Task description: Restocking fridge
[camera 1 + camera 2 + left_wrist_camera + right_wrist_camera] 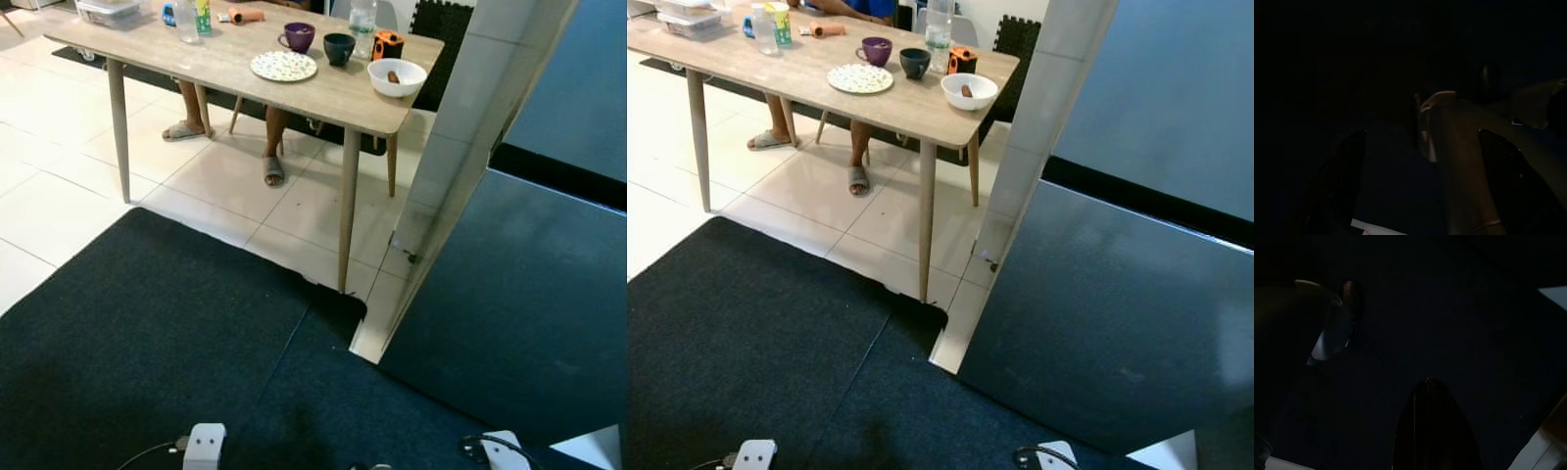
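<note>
Fridge [1117,313] at robot's right: dark glossy door, closed, standing on dark mat [745,323]. No handle visible; hold likely at door's edge, judged heavy, stiff, slick-faced.

Stock on wooden surface [343,93], ahead-left, well apart from fridge: clear bottle [362,24] – likely light, slippery, grip mid-body; white bowl [397,76], purple cup [298,37], dark cup [339,48], patterned plate [283,66] – rigid, breakable.

Person's sandalled feet [273,169] under surface.

Both arms hang low, idle. Left gripper [1422,147], right gripper [1435,426] in dark wrist views: cannot tell whether fingers are spread or pressed together.
</note>
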Controlling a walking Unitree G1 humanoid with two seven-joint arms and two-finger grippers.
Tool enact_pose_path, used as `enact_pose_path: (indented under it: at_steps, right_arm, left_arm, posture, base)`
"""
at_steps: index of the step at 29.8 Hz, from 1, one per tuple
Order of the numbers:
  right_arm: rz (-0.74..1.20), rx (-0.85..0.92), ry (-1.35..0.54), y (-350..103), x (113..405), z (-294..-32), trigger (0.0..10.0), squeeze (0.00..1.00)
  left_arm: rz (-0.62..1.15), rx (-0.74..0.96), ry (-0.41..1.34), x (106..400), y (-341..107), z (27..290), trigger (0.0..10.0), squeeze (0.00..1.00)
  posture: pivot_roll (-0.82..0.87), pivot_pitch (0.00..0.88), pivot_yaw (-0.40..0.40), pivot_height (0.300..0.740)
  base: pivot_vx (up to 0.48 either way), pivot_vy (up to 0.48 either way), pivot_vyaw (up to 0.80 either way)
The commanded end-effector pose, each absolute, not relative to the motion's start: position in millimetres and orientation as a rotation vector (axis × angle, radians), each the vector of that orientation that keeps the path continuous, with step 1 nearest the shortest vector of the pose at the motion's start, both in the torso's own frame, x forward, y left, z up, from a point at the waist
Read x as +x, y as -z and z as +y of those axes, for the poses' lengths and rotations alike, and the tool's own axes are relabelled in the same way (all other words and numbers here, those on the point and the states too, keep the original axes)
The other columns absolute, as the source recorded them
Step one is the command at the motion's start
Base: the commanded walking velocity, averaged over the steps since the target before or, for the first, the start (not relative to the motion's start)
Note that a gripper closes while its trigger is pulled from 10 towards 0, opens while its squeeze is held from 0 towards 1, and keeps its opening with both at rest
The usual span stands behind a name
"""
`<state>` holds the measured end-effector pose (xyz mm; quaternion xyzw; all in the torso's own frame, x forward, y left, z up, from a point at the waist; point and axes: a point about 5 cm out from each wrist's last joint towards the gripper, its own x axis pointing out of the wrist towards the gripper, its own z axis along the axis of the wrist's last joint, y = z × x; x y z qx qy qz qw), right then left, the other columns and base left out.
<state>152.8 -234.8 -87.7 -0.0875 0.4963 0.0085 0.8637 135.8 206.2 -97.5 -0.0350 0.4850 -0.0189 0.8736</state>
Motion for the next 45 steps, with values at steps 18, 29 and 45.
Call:
enact_pose_path:
  at_steps: [18, 29, 45]
  right_arm:
    - [1.075, -0.204, -0.099, 96, 138, -221, 10.0, 0.0]
    - [1.056, -0.271, -0.171, 92, 150, -218, 10.0, 0.0]
    - [1.099, -0.245, -0.156, 99, 134, -213, 10.0, 0.0]
  left_arm:
    - [1.054, -0.009, 0.054, 134, 97, 215, 10.0, 0.0]
    - [1.047, -0.029, 0.038, 136, 97, 212, 10.0, 0.0]
    - [1.048, -0.042, 0.011, 136, 96, 219, 10.0, 0.0]
  posture:
    - [-0.06, 0.083, -0.054, 0.74]
    - [-0.06, 0.056, -0.04, 0.74]
    - [-0.04, 0.069, -0.013, 0.74]
  base:
    - [0.0, 0.0, 0.04]
    - [0.0, 0.0, 0.75]
    - [0.0, 0.0, 0.75]
